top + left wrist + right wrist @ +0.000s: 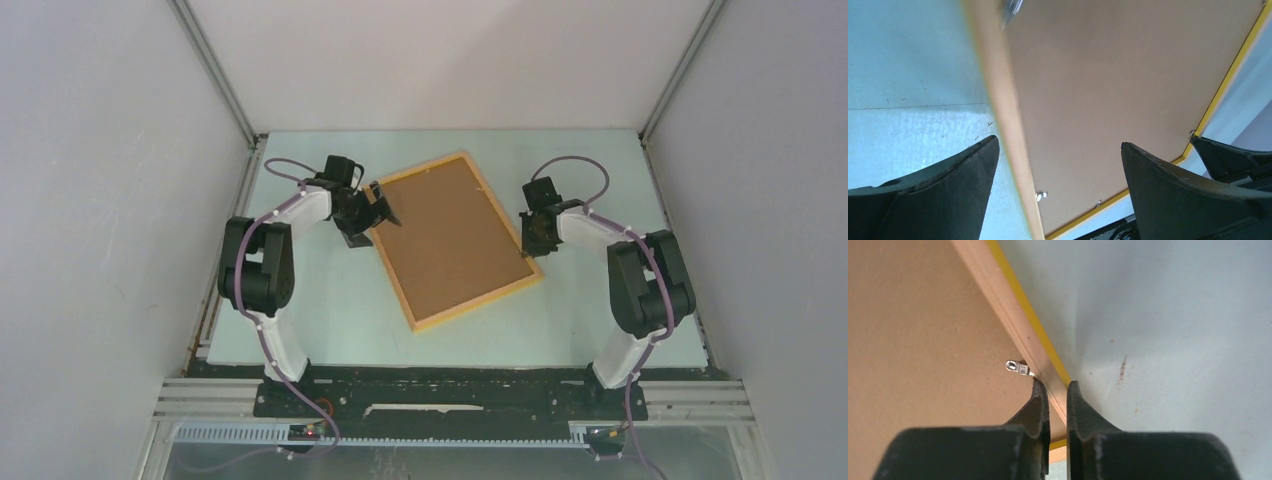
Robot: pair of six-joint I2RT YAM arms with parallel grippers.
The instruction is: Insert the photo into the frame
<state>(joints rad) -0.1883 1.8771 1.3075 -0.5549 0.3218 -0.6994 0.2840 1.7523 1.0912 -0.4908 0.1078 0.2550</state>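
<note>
The frame, orange-yellow wood, lies tilted on the table with its back up and a brown fibreboard backing sheet filling it. The photo is hidden. My left gripper stands open at the frame's far-left corner; in the left wrist view it straddles the left rail without touching it. My right gripper is at the right rail near the frame's near corner. In the right wrist view it is shut on that rail, one finger on the inside, one outside.
A small metal retaining tab sticks out over the backing just beside my right inner finger. More tabs show along the rails. Grey enclosure walls bound the pale green table.
</note>
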